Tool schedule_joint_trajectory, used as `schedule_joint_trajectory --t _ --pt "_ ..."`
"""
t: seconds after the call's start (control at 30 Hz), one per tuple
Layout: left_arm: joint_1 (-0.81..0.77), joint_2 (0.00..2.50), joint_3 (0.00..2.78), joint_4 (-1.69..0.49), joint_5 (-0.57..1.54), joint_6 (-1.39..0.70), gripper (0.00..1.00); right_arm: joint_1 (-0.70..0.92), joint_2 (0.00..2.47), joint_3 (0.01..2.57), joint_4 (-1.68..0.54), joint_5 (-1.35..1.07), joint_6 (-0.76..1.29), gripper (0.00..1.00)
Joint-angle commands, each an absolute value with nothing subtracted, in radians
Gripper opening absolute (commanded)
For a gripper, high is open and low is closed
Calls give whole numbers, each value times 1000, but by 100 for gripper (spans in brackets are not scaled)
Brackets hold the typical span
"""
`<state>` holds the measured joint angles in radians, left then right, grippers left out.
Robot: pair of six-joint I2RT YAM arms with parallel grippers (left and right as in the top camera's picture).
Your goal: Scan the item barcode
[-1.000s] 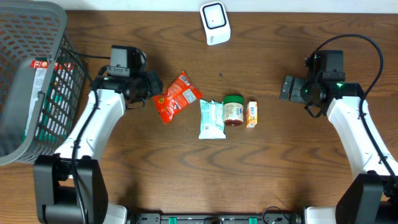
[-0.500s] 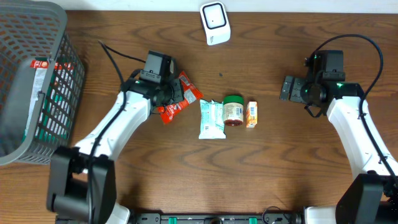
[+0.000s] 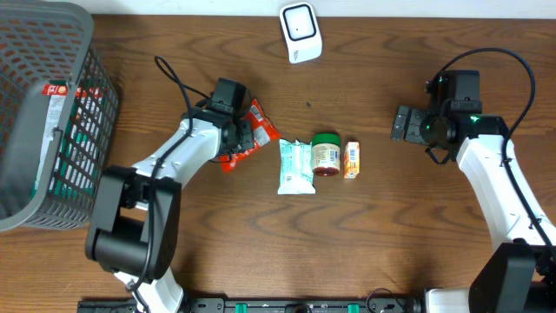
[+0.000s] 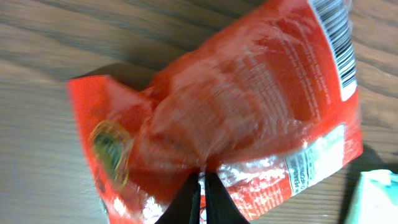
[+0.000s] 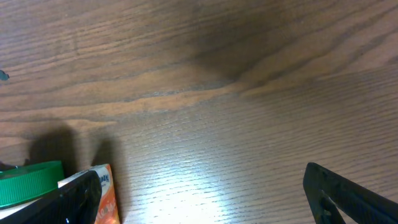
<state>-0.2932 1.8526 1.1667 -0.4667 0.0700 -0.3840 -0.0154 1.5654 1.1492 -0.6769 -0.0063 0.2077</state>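
Observation:
A red snack bag [image 3: 262, 127] lies left of the row of items, and my left gripper [image 3: 241, 139] sits on top of it. The left wrist view shows the crinkled red snack bag [image 4: 249, 106] filling the frame, its barcode [image 4: 339, 40] at the top right. There my left gripper [image 4: 202, 186] is shut, pinching the bag's film. A white scanner [image 3: 301, 32] rests at the back edge. My right gripper [image 3: 401, 123] hovers open at the right, and in its own view the right gripper [image 5: 205, 199] holds nothing.
A teal and white pouch [image 3: 295, 166], a green-lidded jar [image 3: 327, 154] and a small orange box [image 3: 352, 160] lie in a row at the centre. A grey mesh basket [image 3: 35, 113] holding a packet stands at the far left. The orange box [image 5: 106, 199] shows beside my right gripper's left finger.
My left arm swung right from beside the basket onto the red snack bag and shut on it, nudging the bag slightly. The right arm has not moved.

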Motion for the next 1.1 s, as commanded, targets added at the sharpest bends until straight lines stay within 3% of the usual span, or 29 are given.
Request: schedule_joint_trajectory --t 0.0,0.23,0.7,1.07 --pt "-280 1729 1188 -474 -12 -360 8 -19 1551 1161 -677 2 201 99" --pt "-333 1657 1184 -480 60 -372 9 -19 1551 1161 -677 2 201 99" --pt "-405 1899 1182 -238 75 -405 8 -19 1551 1161 -677 2 201 99" --pt "-404 1912 1182 -580 49 -347 8 -19 1551 1161 -677 2 201 99"
